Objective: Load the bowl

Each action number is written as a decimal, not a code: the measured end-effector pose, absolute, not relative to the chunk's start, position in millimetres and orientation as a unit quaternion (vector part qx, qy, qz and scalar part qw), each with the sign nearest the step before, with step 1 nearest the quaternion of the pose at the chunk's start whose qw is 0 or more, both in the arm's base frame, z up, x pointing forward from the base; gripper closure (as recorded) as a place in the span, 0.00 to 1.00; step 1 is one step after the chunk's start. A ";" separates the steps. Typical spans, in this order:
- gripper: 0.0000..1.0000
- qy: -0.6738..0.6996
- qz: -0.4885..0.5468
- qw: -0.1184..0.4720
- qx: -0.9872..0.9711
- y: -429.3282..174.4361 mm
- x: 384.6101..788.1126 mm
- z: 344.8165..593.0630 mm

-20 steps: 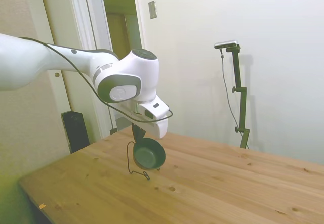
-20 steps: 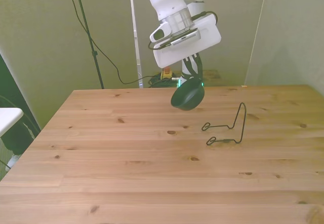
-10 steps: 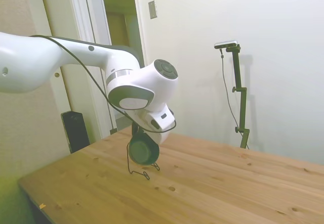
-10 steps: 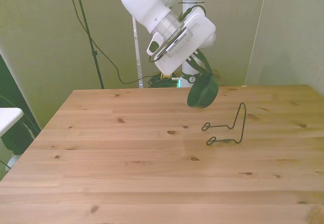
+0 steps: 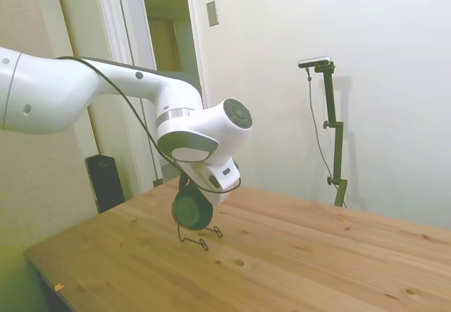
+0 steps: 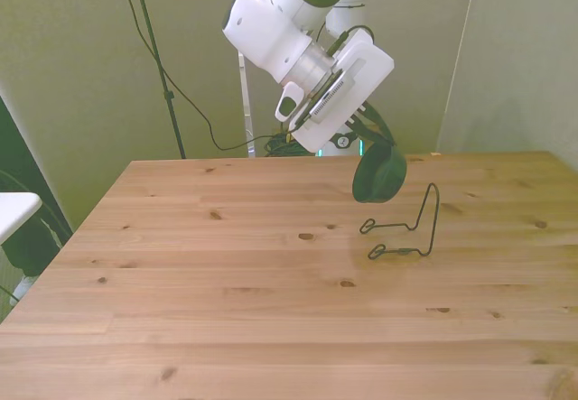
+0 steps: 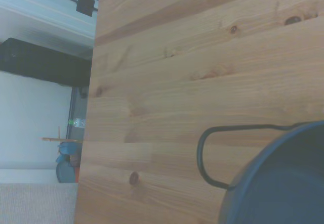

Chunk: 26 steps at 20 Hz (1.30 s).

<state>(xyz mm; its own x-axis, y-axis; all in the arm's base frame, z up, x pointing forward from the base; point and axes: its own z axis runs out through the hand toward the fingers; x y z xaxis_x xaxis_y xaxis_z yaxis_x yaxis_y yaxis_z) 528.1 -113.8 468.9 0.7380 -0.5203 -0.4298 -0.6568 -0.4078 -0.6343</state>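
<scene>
Handling note: bowl (image 6: 379,173) looks rigid, light, matte; smooth wall may slip, so keep your grip at rim. Gripper (image 6: 368,140) clamped on bowl rim; bowl hangs directly below fingers, tipped on edge. Bowl airborne above table (image 6: 226,274), just above and beside upright loop of wire stand (image 6: 411,229), not touching it. Wrist view shows bowl (image 7: 276,181) overlapping stand loop (image 7: 223,150). Judge seating on stand not yet done.
</scene>
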 end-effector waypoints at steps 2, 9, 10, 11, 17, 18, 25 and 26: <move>1.00 0.351 0.086 0.416 -0.834 -110.6 531.9 460.6; 1.00 0.341 0.080 0.417 -0.838 -101.9 537.1 454.5; 1.00 0.341 0.080 0.419 -0.838 -98.9 538.6 452.9; 1.00 0.340 0.082 0.423 -0.836 -95.6 540.5 450.7; 1.00 0.341 0.091 0.428 -0.832 -91.7 549.9 438.0; 1.00 0.341 0.093 0.428 -0.832 -90.6 550.8 435.8; 1.00 0.341 0.096 0.417 -0.837 -76.3 565.6 415.9; 1.00 0.342 0.097 0.416 -0.837 -76.7 566.4 413.9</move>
